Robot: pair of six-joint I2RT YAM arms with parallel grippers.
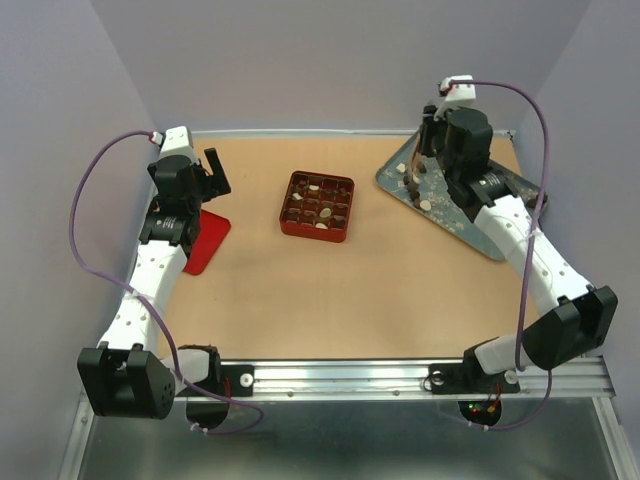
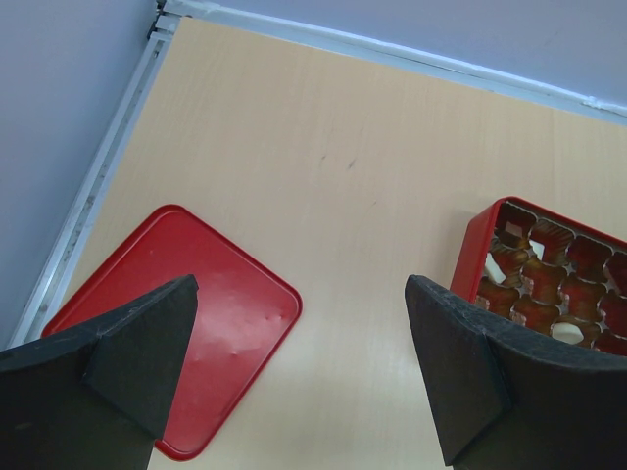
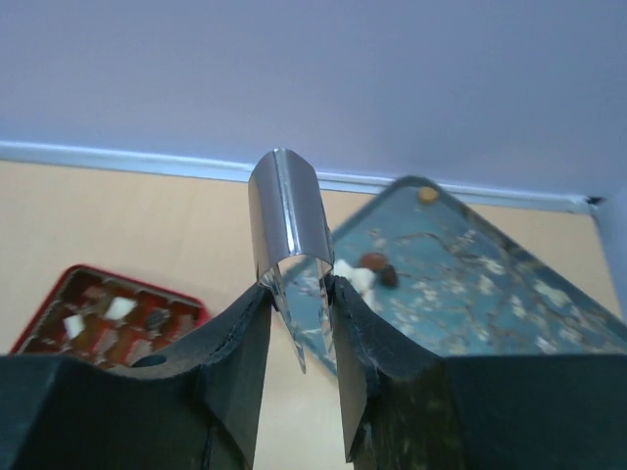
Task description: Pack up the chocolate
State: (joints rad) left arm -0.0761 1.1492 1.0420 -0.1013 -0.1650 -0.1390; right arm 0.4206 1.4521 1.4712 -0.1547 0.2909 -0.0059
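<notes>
Fingers (image 3: 230, 352) of the right gripper (image 3: 299, 294) are clenched on the metal tongs (image 3: 287, 215), whose folded end sticks up past the tips. I see that gripper over the patterned tray (image 1: 450, 222) at upper right of the top view, where a few pieces of chocolate (image 1: 424, 204) lie; more sit in the cells of the red box (image 1: 318, 206) at centre. Left gripper (image 2: 302, 289) is spread wide, holding nothing, above the table (image 2: 343, 147) between the red lid (image 2: 196, 333) and the box.

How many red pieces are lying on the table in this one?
2. The gridded red box sits centrally; the flat red lid lies far left, partly under the left arm. The arms could hide more.
</notes>
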